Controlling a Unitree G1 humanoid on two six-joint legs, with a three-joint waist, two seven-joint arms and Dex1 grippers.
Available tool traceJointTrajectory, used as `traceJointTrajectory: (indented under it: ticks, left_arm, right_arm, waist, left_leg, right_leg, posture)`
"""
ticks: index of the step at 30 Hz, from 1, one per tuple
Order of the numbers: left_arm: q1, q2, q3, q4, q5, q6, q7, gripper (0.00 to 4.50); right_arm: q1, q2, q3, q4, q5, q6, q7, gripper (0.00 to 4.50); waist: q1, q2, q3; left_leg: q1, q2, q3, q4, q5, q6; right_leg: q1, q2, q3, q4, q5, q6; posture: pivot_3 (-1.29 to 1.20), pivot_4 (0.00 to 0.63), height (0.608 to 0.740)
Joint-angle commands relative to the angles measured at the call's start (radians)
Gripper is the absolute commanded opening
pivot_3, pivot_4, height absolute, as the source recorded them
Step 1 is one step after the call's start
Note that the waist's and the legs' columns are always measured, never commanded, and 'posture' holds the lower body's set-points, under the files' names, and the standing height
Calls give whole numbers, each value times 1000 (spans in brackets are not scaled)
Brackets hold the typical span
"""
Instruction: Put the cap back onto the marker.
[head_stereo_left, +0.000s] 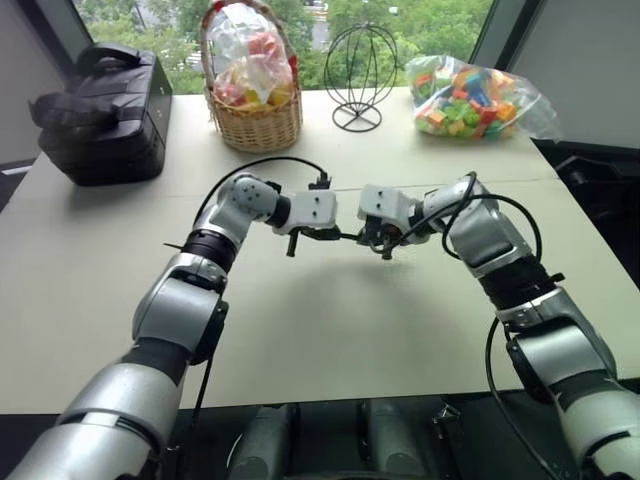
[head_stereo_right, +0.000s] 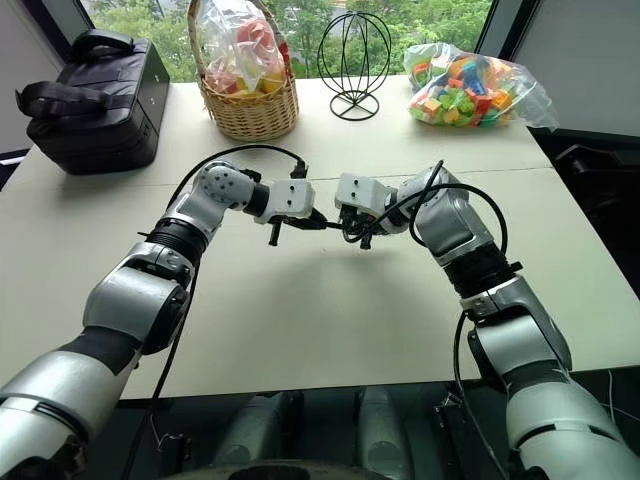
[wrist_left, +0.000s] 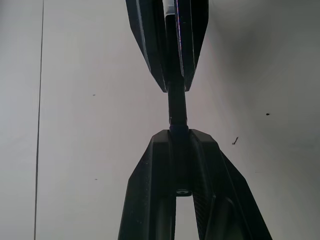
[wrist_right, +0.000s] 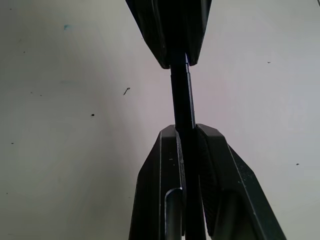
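now both pincers, left pincer (wrist_left: 178, 137) and right pincer (wrist_right: 186, 131), clamp the marker (wrist_right: 182, 100).

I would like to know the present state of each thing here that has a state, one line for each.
left gripper, shut on one end of the marker
right gripper, shut on the other end
marker, held in the air between both grippers, above the table
cap, cannot be told apart from the marker; on or off, cannot tell
black case, closed
basket, upright, filled
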Motion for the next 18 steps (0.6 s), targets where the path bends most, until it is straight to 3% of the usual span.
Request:
traceJointTrajectory:
  ticks: [1,18]
  left_arm:
    - [25,-139,-81,-19,-11,-28,-33,29]
    - [38,-135,-128,-10,75,-97,22,29]
  right_arm:
    - [-153,114,-51,-126,64,-32,-61,0]
    - [-204,150,-61,-197,32,-49,-77,0]
  waist:
    - [0,0,0]
    - [0,0,0]
  left_leg:
    - [0,0,0,0,0,0]
    - [0,0,0,0,0,0]
  right_leg:
    - [0,0,0,0,0,0]
    - [0,0,0,0,0,0]
  posture:
    - [0,150,740]
    - [0,150,740]
